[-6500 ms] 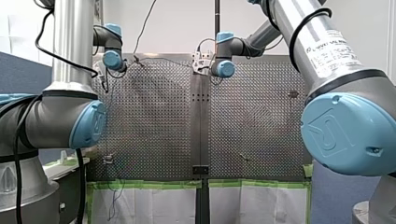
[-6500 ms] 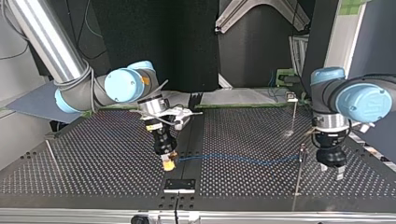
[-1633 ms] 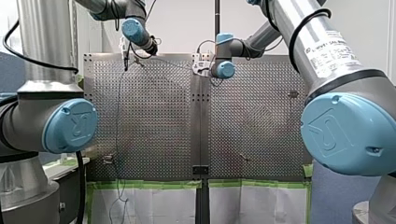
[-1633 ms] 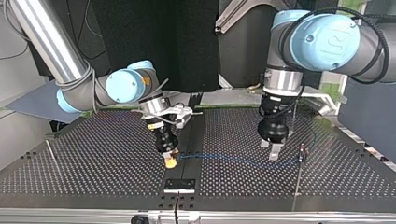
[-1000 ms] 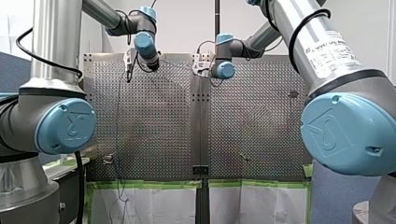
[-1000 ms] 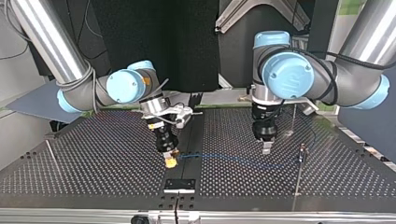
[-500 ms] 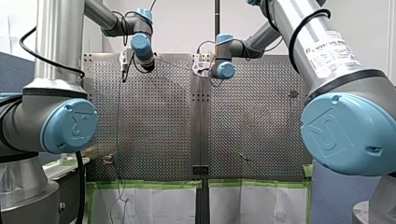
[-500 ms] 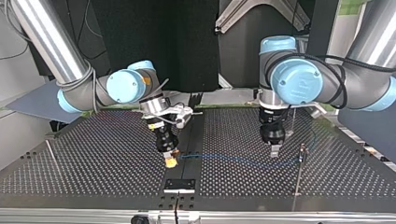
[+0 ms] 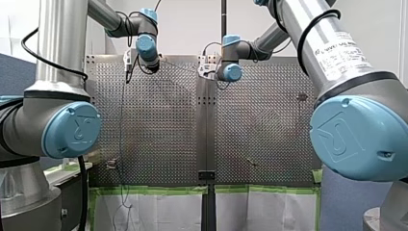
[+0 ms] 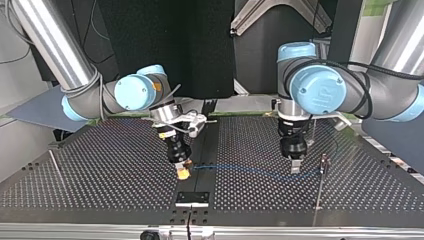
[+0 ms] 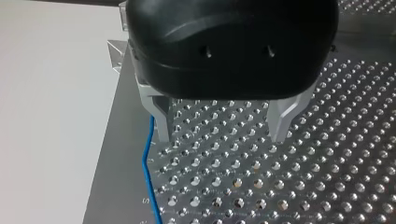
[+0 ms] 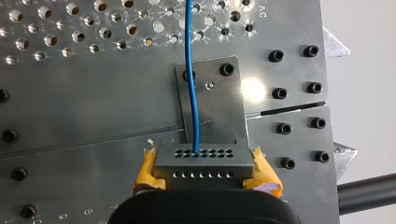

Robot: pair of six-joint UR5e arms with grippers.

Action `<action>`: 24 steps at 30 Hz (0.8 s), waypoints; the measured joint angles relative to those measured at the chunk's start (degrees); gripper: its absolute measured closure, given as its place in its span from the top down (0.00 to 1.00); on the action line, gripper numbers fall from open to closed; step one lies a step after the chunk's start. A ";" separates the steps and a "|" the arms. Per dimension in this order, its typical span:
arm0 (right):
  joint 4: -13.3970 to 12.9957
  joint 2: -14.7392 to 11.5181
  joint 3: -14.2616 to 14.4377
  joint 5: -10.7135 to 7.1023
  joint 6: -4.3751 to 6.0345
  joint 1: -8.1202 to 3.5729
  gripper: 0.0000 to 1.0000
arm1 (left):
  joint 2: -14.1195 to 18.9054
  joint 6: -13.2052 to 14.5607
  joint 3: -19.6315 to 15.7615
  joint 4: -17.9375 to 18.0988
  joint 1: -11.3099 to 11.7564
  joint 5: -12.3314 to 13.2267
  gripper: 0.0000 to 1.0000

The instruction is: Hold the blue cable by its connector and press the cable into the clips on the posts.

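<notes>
Two grippers share the work. The right gripper [image 10: 183, 172] is clamped with its yellow pads on the grey connector [image 12: 204, 161]. From there the blue cable [image 10: 250, 170] runs across the perforated table [image 10: 100, 175] toward the post [image 10: 320, 185]. The left gripper [image 11: 222, 135] hovers low with its jaws apart, and the cable lies just beside one finger, not between them. The pressing step seems to be only in preparation. Next, the left gripper probably must shift sideways over the cable and push it down near the post.
</notes>
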 joint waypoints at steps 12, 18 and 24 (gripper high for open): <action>0.01 0.07 0.05 0.00 0.00 0.00 0.00 | -0.03 1.00 2.29 0.27 0.10 -1.12 1.00; 0.00 0.06 0.05 0.00 -0.06 0.20 0.00 | -0.82 1.01 3.17 0.10 0.45 -1.41 1.00; 0.12 0.06 0.05 0.00 -0.08 0.25 0.00 | -3.44 1.25 4.79 -0.09 0.56 -2.04 1.00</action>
